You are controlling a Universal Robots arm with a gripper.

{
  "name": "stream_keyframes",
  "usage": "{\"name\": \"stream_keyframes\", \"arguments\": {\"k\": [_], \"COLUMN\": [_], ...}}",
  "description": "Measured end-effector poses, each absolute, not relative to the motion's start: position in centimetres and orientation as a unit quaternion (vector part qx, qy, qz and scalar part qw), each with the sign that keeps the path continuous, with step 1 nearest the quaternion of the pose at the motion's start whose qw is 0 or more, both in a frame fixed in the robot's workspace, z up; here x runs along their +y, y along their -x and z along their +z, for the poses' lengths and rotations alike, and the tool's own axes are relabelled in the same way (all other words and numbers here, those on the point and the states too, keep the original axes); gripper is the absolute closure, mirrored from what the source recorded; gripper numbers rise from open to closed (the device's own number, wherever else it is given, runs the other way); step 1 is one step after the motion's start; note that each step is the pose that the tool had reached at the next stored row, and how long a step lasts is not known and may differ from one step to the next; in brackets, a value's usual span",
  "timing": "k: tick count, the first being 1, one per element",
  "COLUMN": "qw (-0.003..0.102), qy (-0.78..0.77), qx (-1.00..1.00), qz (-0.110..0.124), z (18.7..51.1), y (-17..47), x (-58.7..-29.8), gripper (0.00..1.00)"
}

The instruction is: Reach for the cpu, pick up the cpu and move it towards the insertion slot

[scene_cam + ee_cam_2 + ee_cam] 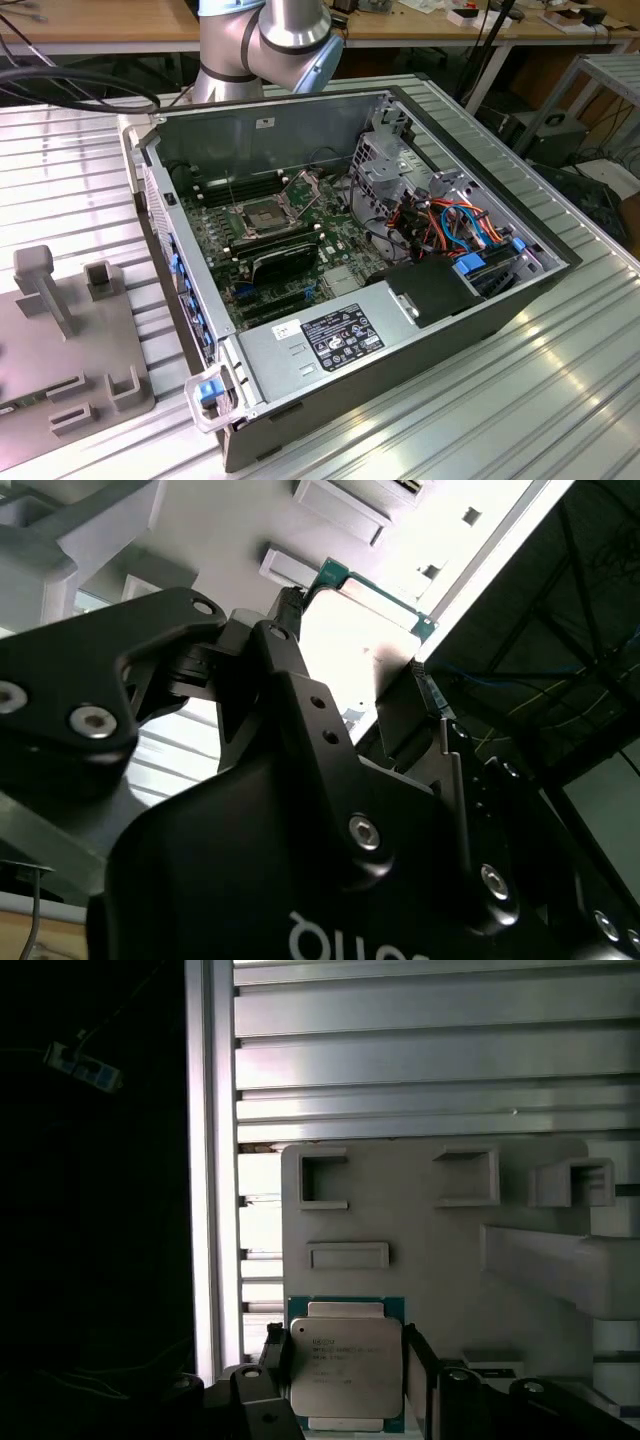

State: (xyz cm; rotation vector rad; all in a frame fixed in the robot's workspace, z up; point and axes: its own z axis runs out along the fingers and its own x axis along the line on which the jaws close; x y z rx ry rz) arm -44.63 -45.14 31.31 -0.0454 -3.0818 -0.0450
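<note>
You have the cpu [346, 1363] clamped in the gripper [345, 1380] above the grey fixture plate [430, 1230]; carrying it toward the insertion slot [262, 217] demands steady alignment.

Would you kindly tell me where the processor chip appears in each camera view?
Exterior view: the grey holder plate on the exterior view's left is the shared landmark.
First wrist view: chip gripped in the claw, in front of that plate.
Second wrist view: chip between the claw's tips, plate behind.
</note>
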Motion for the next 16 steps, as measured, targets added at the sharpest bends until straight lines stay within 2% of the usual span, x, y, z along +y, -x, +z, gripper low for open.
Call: {"name": "stream_keyframes", "arguments": {"k": [16], "qw": [0.03], "qy": [0.015], "qx": [-0.999], "qz": [-0.015], "z": [33.1], "y": [44.6], "x": [-45.1], "gripper": [0.45]}}
